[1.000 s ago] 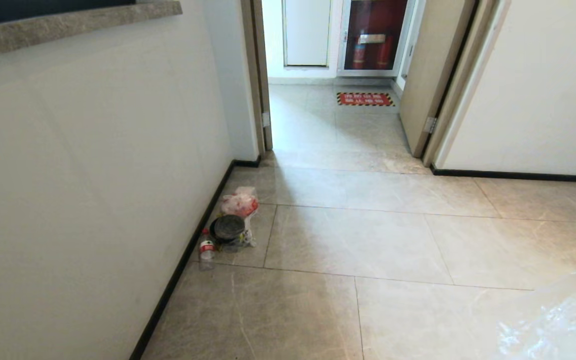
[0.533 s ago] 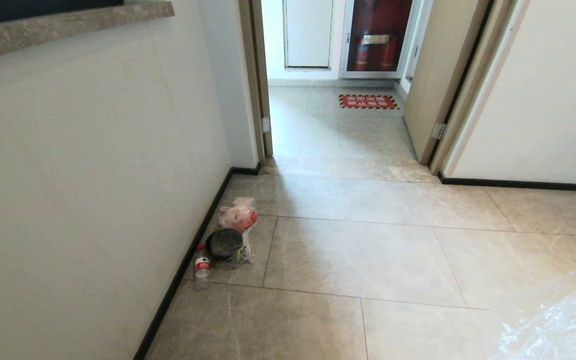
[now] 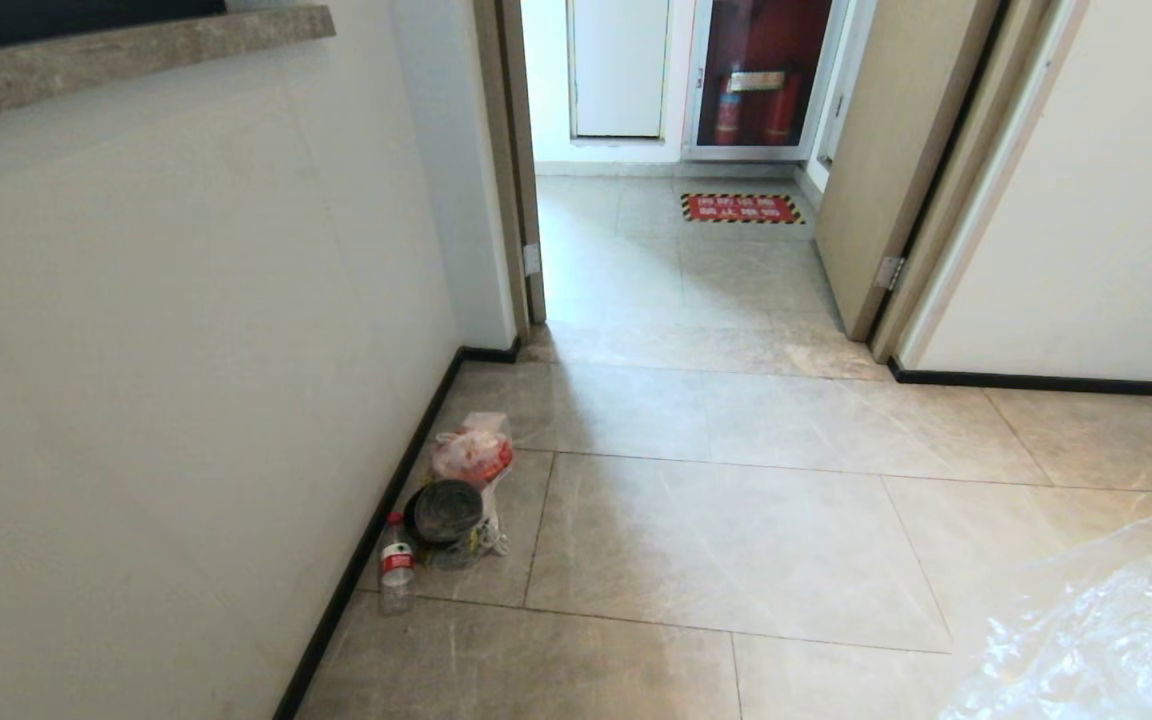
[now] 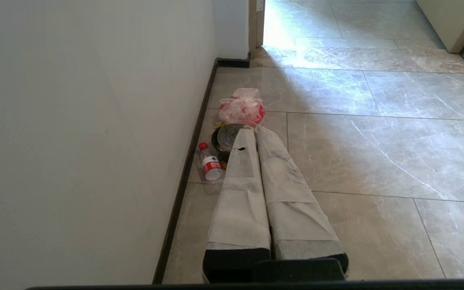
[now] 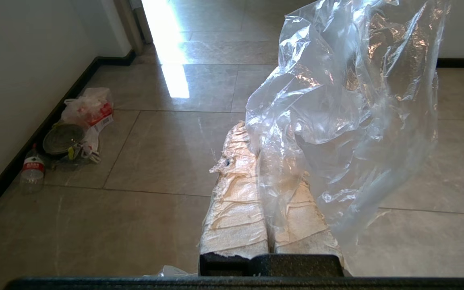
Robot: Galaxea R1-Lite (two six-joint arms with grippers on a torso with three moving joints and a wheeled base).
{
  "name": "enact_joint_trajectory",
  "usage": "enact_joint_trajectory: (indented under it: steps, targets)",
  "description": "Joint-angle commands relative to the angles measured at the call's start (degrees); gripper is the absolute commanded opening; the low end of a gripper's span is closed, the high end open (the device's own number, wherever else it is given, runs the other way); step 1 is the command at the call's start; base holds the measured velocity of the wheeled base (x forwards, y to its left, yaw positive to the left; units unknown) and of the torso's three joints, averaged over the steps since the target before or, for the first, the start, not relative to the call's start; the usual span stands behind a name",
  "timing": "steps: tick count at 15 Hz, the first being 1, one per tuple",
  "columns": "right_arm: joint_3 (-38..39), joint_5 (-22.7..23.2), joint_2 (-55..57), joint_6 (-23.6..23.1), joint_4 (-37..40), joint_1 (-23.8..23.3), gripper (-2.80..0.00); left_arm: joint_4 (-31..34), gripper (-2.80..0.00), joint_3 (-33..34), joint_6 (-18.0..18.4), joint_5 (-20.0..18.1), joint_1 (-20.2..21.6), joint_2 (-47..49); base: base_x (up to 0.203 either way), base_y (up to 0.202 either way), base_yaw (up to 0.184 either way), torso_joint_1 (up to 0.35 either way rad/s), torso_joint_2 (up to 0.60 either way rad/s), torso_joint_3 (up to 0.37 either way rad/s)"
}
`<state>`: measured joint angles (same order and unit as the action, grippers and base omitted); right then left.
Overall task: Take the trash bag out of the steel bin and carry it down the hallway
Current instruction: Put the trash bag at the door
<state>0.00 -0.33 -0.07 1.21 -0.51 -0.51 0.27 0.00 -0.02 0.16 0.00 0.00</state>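
On my far left I see a plain white wall [image 3: 186, 350] with a black strip along its foot. By that strip lies a little heap of rubbish. There is a small clear plastic bottle [image 3: 396, 572] with a red cap and a red label; I cannot read the words on it. Next to it sits a round dark tub [image 3: 446, 510] with a see-through lid, and just behind that a knotted thin bag with red print [image 3: 474, 452]. I cannot tell what is inside.

My left gripper [image 4: 251, 131], wrapped in pale cloth, has its two fingers pressed together and holds nothing. Its tips cover part of the tub in the left wrist view.

Further on, the glossy beige tiled hallway [image 3: 696, 400] runs through an open doorway to a small red mat with a striped edge [image 3: 741, 208]. The writing on it is too small to read.

My right gripper [image 5: 243, 128], also in pale cloth, is clamped on the big clear crinkly trash bag [image 5: 349, 100]. The bag hangs over the right-hand finger and hides most of it. In the head view only a corner of the bag shows, low on the right, cut off by the edge.
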Motion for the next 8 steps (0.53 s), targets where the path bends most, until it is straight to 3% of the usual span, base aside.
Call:
enact_joint_trajectory:
  steps: [1, 8]
  targets:
    - [0.09, -0.02, 0.07, 0.02, -0.02, -0.02, -2.80, -0.07, -2.80, 0.00, -0.03, 0.02, 0.00, 0.00, 0.000, 0.000, 0.000, 0.000, 0.00, 0.000]
    - [0.09, -0.02, 0.07, 0.18, 0.13, 0.00, -2.80, -0.01, -2.80, 0.00, -0.02, 0.02, 0.00, 0.00, 0.000, 0.000, 0.000, 0.000, 0.00, 0.000]
